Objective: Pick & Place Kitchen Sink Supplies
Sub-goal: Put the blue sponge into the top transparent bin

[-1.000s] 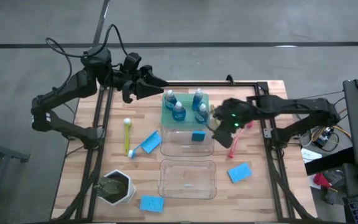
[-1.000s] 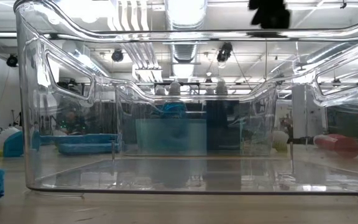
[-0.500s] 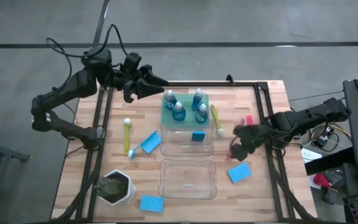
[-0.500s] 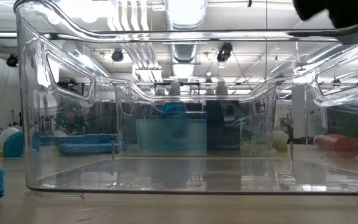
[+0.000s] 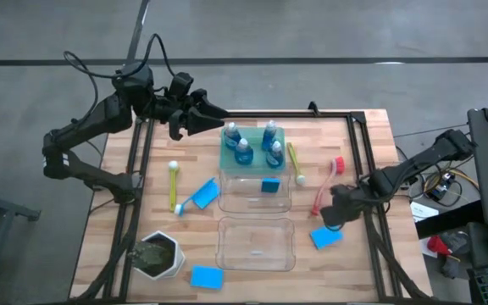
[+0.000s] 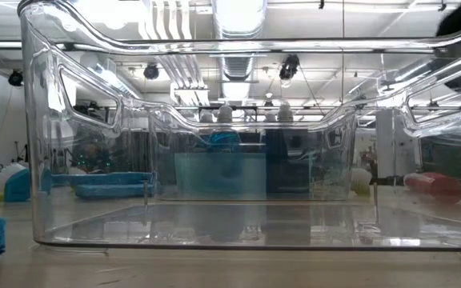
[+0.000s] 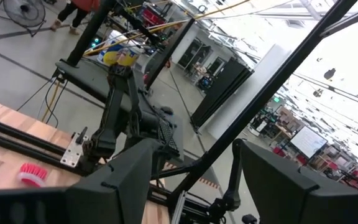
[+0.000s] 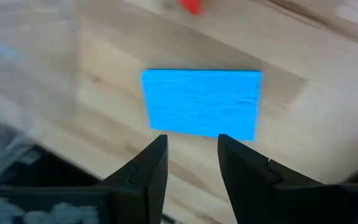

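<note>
Black left gripper [image 5: 219, 112] waits with fingers spread at the far-left table edge, just beside the green tray [image 5: 227, 156] holding four bottles [image 5: 243, 151]. We see the right gripper [image 5: 335, 217] has swung away from the tray toward the near-right, and now hovers over a blue sponge [image 5: 325, 236], fingers [image 8: 151, 171] partly apart and empty, so we judge this sponge is next. Its fingertips are hidden by the arm from above, and the sponge is blurred in its wrist view.
</note>
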